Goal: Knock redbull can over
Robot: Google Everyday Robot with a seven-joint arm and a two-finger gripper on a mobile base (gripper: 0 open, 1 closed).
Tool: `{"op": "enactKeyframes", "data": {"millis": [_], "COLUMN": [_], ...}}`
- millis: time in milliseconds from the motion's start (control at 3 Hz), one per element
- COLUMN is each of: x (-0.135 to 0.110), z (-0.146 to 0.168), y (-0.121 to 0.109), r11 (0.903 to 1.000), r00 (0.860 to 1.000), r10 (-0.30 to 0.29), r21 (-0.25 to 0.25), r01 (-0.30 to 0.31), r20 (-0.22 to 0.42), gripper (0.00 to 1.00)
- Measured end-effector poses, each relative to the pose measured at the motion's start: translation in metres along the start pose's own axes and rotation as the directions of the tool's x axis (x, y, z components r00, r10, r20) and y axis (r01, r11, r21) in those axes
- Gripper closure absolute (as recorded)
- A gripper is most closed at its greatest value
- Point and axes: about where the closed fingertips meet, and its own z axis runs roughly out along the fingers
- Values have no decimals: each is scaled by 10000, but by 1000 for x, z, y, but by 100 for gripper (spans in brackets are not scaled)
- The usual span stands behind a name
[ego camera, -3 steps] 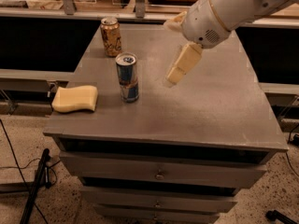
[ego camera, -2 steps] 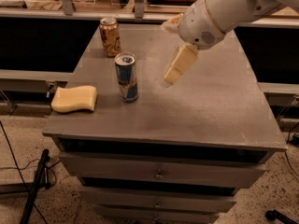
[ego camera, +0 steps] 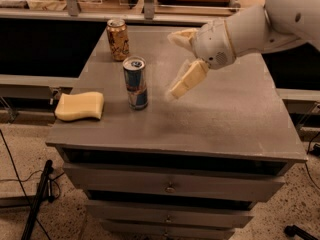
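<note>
The redbull can (ego camera: 135,83), slim with blue and silver panels and a silver top, stands upright on the left half of the grey cabinet top (ego camera: 225,119). My gripper (ego camera: 171,64) hangs just right of the can, a short gap away, at about the height of the can's upper half. Its cream fingers are spread apart and hold nothing. The lower finger (ego camera: 184,80) points down-left toward the can.
An orange-gold patterned can (ego camera: 118,39) stands upright behind the redbull can near the back left corner. A yellow sponge (ego camera: 80,105) lies at the left front edge. Drawers sit below the top. A dark stand leg (ego camera: 37,199) is on the floor at left.
My gripper has moved left and slightly down, closing the gap to the redbull can. The can, the other can and the sponge have not moved.
</note>
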Motion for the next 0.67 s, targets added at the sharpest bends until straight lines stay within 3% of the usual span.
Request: {"op": "enactKeyframes", "data": {"millis": [333,667], "x": [-22,-41], "z": [13,17], "y": [9,18], "r11": [10000,10000], "r00": [9735,9257], "r10": [-25,-10], "r21": [-2,-65], "r01": [26,37], "r20": [2287,3783], "gripper": [0,0]}}
